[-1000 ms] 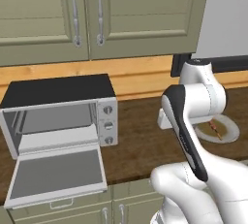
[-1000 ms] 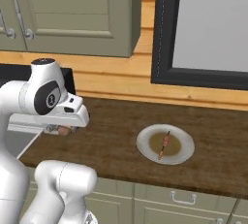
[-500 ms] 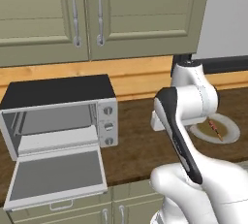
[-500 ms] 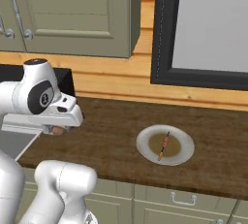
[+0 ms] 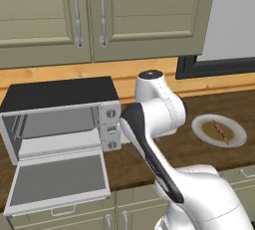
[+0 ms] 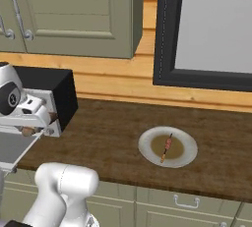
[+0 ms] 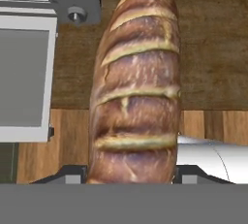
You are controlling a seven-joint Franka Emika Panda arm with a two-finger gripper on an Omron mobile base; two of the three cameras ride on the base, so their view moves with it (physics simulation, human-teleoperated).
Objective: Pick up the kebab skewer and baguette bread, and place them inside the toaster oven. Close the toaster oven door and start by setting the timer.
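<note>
The baguette bread (image 7: 135,92), a golden-brown scored loaf, stands between my fingertips in the hand view. My gripper (image 7: 131,177) is shut on its lower end. In the right base view the gripper (image 6: 30,127) hangs over the counter, in front of the toaster oven (image 5: 55,94). The toaster oven door (image 5: 57,181) lies folded down and open, and its edge (image 7: 24,82) and a knob (image 7: 75,14) show left of the loaf. The kebab skewer (image 5: 220,130) (image 6: 166,147) lies on a white plate (image 6: 147,145) to the right.
Three round knobs (image 5: 112,129) run down the oven's right side. Green wall cabinets (image 5: 99,15) hang above, and a dark-framed window (image 6: 206,29) sits at the back right. Bare wooden counter (image 6: 108,132) lies between the oven and the plate.
The arm has swung left from near the plate toward the toaster oven, carrying the baguette. The skewer and plate have stayed put.
</note>
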